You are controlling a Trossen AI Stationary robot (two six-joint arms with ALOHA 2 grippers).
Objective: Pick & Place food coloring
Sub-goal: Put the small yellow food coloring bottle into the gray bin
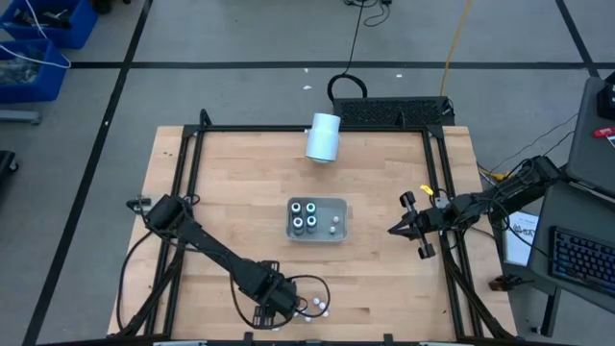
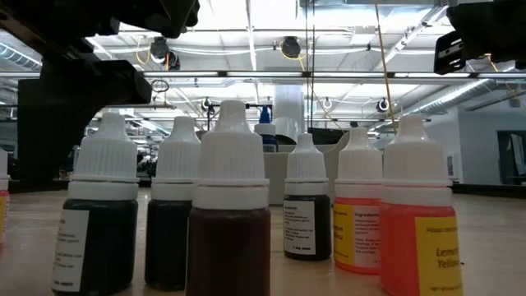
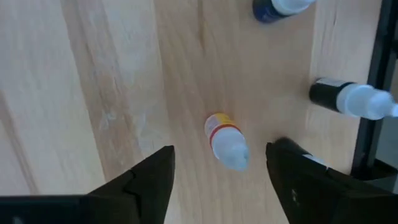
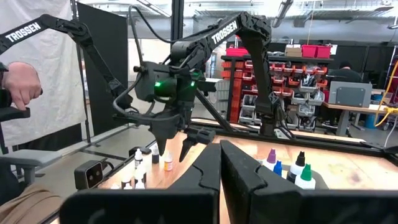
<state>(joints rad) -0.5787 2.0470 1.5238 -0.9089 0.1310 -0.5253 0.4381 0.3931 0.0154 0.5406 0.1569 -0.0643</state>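
Observation:
Several small food coloring bottles [image 2: 230,214] with white caps stand in a cluster on the wood near the table's front edge [image 1: 315,308]. My left gripper [image 3: 221,180] hangs open over them, pointing down, its fingers on either side of a yellow-orange bottle [image 3: 225,142] without touching it. A blue bottle [image 3: 277,7] and a black one [image 3: 345,99] stand close by. More bottles with dark caps [image 1: 306,216] sit in the grey tray [image 1: 338,235] at the table's middle. My right gripper [image 1: 396,229] waits shut at the right side, well above the wood.
A large white cylinder [image 1: 324,136] stands near the far edge. A black frame rail [image 3: 373,74] runs right beside the bottle cluster along the front edge. A person's hand [image 4: 18,84] shows beyond the table. Bare wood lies between the tray and the cluster.

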